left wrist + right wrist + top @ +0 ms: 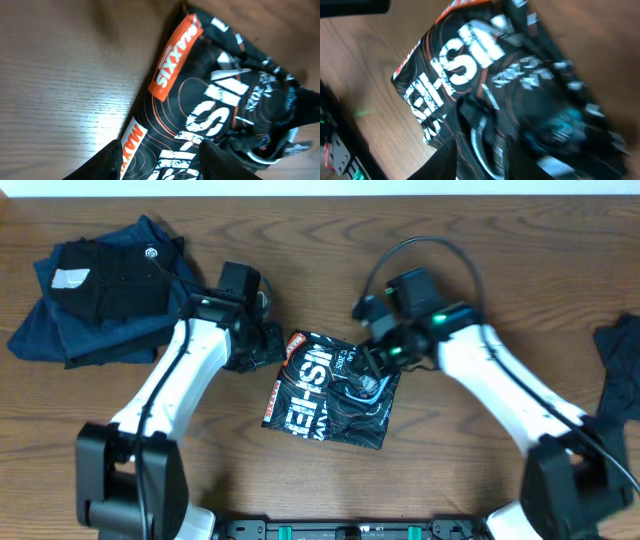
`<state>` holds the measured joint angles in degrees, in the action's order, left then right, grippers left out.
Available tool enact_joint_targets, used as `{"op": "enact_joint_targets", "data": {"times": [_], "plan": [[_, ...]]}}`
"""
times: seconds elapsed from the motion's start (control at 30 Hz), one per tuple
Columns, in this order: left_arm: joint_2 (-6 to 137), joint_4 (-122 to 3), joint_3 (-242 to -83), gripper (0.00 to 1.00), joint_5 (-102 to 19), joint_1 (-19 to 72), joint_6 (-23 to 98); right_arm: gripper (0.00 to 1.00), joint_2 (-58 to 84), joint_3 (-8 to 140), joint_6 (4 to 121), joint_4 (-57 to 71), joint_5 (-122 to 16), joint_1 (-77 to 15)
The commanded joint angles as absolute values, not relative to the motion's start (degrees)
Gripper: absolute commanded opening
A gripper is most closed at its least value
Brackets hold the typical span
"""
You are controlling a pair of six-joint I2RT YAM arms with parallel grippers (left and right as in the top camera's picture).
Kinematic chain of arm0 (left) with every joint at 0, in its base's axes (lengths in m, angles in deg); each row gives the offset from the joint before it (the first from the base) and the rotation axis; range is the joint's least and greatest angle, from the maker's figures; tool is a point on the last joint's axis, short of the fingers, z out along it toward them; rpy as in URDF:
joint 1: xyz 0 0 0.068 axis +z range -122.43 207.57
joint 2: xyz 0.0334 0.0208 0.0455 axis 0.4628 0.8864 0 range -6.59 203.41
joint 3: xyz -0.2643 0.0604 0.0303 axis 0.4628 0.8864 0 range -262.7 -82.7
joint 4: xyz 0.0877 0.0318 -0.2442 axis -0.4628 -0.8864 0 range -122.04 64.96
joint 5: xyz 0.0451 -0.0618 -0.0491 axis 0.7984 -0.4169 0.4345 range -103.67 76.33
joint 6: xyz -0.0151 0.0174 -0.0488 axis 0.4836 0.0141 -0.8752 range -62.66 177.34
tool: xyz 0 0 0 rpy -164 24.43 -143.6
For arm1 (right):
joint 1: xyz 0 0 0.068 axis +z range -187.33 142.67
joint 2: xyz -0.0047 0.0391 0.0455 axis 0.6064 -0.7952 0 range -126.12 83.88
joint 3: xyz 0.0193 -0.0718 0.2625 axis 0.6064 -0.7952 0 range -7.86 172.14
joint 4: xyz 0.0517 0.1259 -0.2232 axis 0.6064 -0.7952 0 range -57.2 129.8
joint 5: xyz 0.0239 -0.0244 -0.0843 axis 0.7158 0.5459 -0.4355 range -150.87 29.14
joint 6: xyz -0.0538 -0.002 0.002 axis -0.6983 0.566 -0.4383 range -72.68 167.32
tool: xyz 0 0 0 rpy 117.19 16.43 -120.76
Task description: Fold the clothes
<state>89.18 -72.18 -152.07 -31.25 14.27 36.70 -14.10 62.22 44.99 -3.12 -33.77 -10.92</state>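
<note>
Lying near the middle of the bench (320, 260), the black T-shirt (325, 395) is folded into a rough, slanted rectangle, with white lettering and thin orange lines facing up; its upper right corner is bunched and rumpled rather than flat. From where I stand, the left end effector (272, 345) sits at the shirt's upper left edge, just beside an orange patch (175, 57); in the left wrist view its two fingers (107, 162) stand well apart with the printed cloth lying between and beneath them, and nothing is pinched. The right end effector (372, 365) hangs over the crumpled upper right part of the shirt; its wrist view is smeared with blur, so I cannot tell whether it is spread or closed, or whether it has any cloth in its grip. Off at the far left of the bench rests a pile (100, 295) of dark blue and black clothes, well apart from the shirt; another dark garment (620, 365) lies at the right edge, partly out of view.
</note>
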Motion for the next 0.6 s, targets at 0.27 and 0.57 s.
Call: {"op": "enact_joint_targets", "data": {"times": [0.27, 0.57], "plan": [[96.48, -71.02, -151.15, 0.52, -35.53, 14.2, 40.63, 0.32, -23.26, 62.62, 47.99, -2.57, -35.87, -3.66], [98.23, -70.56, -151.17, 0.52, -35.51, 14.2, 40.65, 0.01, -23.71, 62.62, 48.99, -5.83, -38.58, -3.02]]}}
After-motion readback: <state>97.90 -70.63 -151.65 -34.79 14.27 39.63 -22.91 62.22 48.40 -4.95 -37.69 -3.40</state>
